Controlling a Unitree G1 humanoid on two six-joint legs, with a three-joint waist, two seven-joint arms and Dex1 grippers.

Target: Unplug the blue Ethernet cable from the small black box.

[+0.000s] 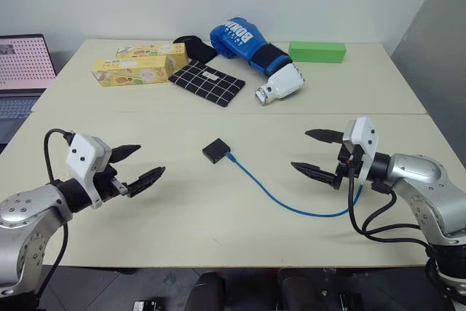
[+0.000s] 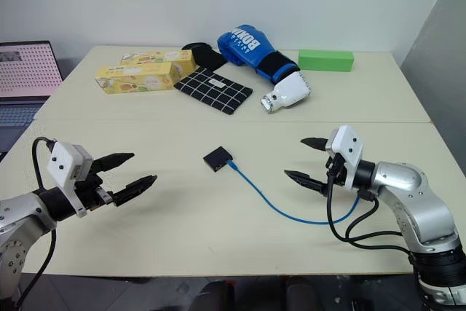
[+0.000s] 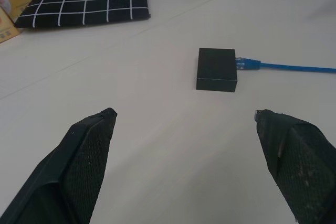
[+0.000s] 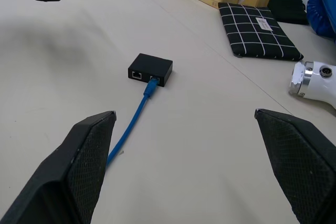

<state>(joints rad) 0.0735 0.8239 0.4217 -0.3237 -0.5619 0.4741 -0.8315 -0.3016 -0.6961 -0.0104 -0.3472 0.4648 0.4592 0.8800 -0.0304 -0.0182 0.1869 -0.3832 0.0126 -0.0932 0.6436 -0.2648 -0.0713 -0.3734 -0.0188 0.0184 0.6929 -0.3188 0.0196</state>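
Observation:
The small black box [image 1: 215, 150] lies flat near the middle of the cream table. The blue Ethernet cable [image 1: 271, 196] is plugged into its right side and curves along the table toward the right arm. My left gripper [image 1: 138, 164] hovers open to the left of the box, well apart from it. My right gripper [image 1: 314, 153] hovers open to the right, above the cable's far stretch, holding nothing. In the right wrist view the box [image 4: 150, 69] shows two ports, the cable plug [image 4: 151, 85] sitting in one. The left wrist view has the box [image 3: 216, 69] with the cable [image 3: 286, 67] leading off it.
At the back of the table lie a black checked pouch [image 1: 207, 82], two yellow cartons [image 1: 138, 64], a blue boxing glove [image 1: 242, 41], a green block [image 1: 317, 52] and a white cylindrical device [image 1: 280, 84]. A laptop [image 1: 22, 71] stands off the table's left edge.

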